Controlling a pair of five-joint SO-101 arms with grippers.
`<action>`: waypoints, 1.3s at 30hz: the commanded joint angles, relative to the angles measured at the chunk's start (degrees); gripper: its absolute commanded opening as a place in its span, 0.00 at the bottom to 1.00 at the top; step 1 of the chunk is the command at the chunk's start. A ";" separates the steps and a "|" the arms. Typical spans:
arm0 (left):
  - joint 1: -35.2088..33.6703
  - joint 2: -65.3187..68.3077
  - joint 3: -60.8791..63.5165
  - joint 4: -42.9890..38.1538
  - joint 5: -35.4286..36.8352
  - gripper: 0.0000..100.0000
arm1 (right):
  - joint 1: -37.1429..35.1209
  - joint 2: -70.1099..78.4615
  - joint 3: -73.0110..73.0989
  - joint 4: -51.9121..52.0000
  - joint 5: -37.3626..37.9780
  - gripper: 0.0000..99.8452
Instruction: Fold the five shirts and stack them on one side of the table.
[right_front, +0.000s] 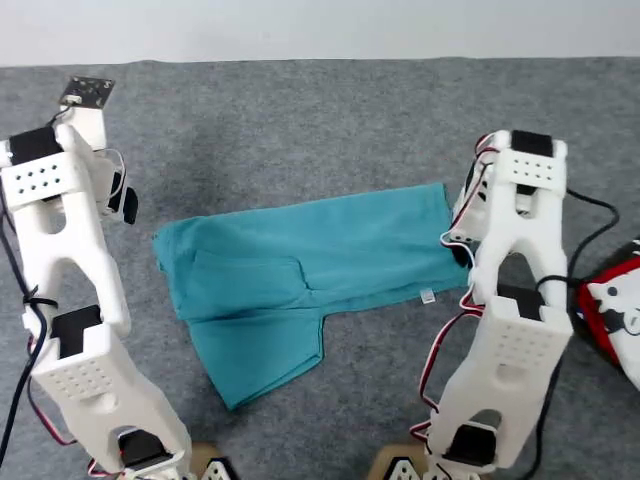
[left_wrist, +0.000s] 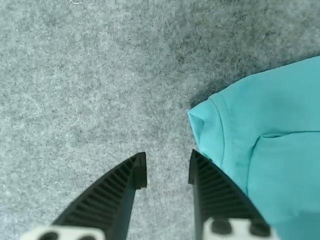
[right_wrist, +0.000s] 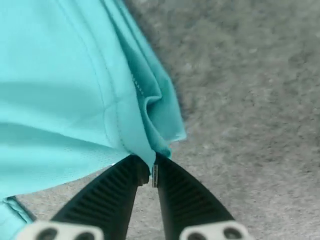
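Note:
A teal shirt (right_front: 310, 275) lies partly folded across the middle of the grey cloth, one sleeve sticking out toward the front. My right gripper (right_wrist: 151, 172) is shut on the shirt's (right_wrist: 75, 85) right-hand edge, pinching a fold of hem between the black fingers (right_wrist: 120, 190). In the high view this arm (right_front: 515, 200) stands at the shirt's right end. My left gripper (left_wrist: 167, 170) is part open well above the cloth, beside the shirt's left corner (left_wrist: 205, 117), one finger (left_wrist: 210, 190) overlapping the fabric edge. The left arm (right_front: 60, 180) stands at the shirt's left end.
A red and white garment (right_front: 615, 305) lies at the right edge of the table. The grey cloth (right_front: 300, 130) covers the table behind the shirt, with a white wall beyond it.

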 joint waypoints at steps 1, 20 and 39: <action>0.18 -3.25 -0.22 -0.79 -0.26 0.15 | 1.63 -0.13 -2.99 0.40 2.81 0.01; 0.09 -3.60 -0.22 -0.44 -0.44 0.15 | 2.68 1.45 -3.34 2.15 9.23 0.28; -14.95 -20.22 -0.04 3.25 4.92 0.15 | -16.04 -19.47 -3.16 3.21 22.42 0.09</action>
